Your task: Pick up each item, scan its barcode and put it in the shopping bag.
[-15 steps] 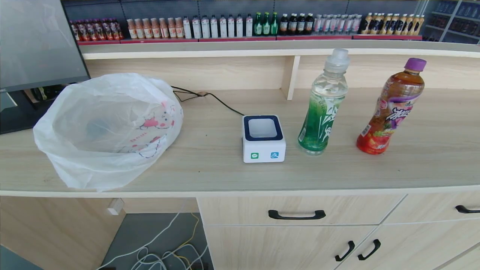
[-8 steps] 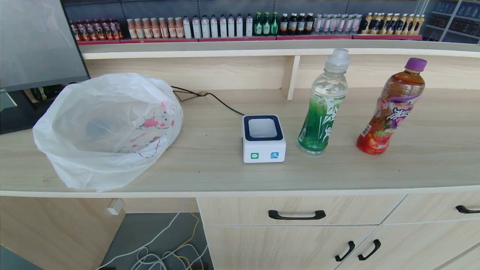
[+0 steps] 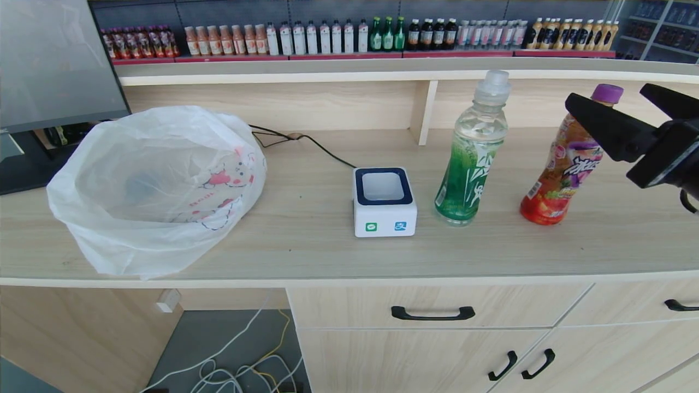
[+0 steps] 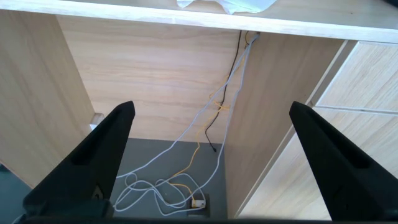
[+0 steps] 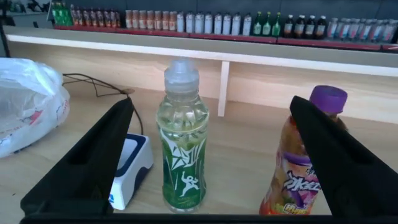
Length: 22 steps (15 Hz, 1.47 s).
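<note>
Nearest and lowest, below the counter's edge, the left gripper [image 4: 211, 107] hangs with its 2 fingers spread wide and nothing between them. It faces the open bay where loose cables [image 4: 186, 180] lie on the floor.

On the counter [image 3: 306, 251] the shopping bag [image 3: 155, 185] sits at the left with its mouth open (whether anything is inside is too hazy to tell). The scanner [image 3: 383, 201] is in the middle, window up. Just beside it stands the green-labelled bottle [image 3: 468, 164], and farther right the purple-capped bottle [image 3: 565, 169]. Both are upright, unscanned and outside the bag.

The change is at the right edge. The right gripper [image 3: 607, 95] has come into the head view, which held no arm 0.5 s or 1 s ago. Its fingers are apart and empty, level with the purple cap. The right wrist view shows both bottles still ahead of it, untouched.

I judge this to be the start of the 1st pick, so the task is barely begun. Which of the 2 bottles it wants is not yet certain. The bag, scanner and bottles stand where they did before.

Beyond the counter, a store shelf [image 3: 349, 38] carries long rows of drinks.
</note>
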### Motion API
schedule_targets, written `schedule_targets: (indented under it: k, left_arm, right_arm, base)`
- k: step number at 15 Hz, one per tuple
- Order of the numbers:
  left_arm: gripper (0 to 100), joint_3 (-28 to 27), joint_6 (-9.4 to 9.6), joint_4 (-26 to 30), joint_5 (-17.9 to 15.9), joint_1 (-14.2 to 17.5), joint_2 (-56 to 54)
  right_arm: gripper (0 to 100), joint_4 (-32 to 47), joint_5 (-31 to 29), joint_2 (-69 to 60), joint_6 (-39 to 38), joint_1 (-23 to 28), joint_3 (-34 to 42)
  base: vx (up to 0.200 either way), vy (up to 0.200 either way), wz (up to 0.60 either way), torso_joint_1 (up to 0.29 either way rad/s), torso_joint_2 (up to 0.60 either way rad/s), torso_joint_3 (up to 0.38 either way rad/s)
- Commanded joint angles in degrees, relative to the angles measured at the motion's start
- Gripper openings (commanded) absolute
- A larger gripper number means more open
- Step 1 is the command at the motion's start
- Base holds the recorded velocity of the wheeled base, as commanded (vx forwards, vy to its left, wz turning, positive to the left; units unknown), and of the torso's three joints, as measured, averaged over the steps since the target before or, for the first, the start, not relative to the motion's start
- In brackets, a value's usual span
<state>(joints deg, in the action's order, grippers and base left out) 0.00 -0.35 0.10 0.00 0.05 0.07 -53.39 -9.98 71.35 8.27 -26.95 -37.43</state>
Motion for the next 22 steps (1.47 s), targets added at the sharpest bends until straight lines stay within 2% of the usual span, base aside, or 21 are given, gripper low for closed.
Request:
schedule_targets:
  k: [1, 7, 13, 22]
  left_arm:
    - [100, 0.0, -0.09, 0.0, 0.0, 0.0, 0.0]
    - [100, 0.0, -0.09, 0.0, 0.0, 0.0, 0.0]
    - [100, 0.0, 0.0, 0.0, 0.0, 0.0, 0.0]
    - [100, 0.0, 0.0, 0.0, 0.0, 0.0, 0.0]
  right_arm:
    - [100, -1.4, 0.1, 2.7, 0.0, -0.4, 2.1]
    - [100, -2.8, 0.1, 7.9, -4.0, -0.5, 3.9]
    - [100, -4.1, 0.2, 11.7, -4.5, -0.4, 5.5]
    - [100, -5.1, 0.1, 19.4, -4.5, 0.6, -0.4]
  base:
    - [0.0, 0.0, 0.0, 0.0, 0.0, 0.0]
    - [0.0, 0.0, 0.0, 0.0, 0.0, 0.0]
    - [0.0, 0.0, 0.0, 0.0, 0.0, 0.0]
    - [0.0, 0.0, 0.0, 0.0, 0.0, 0.0]
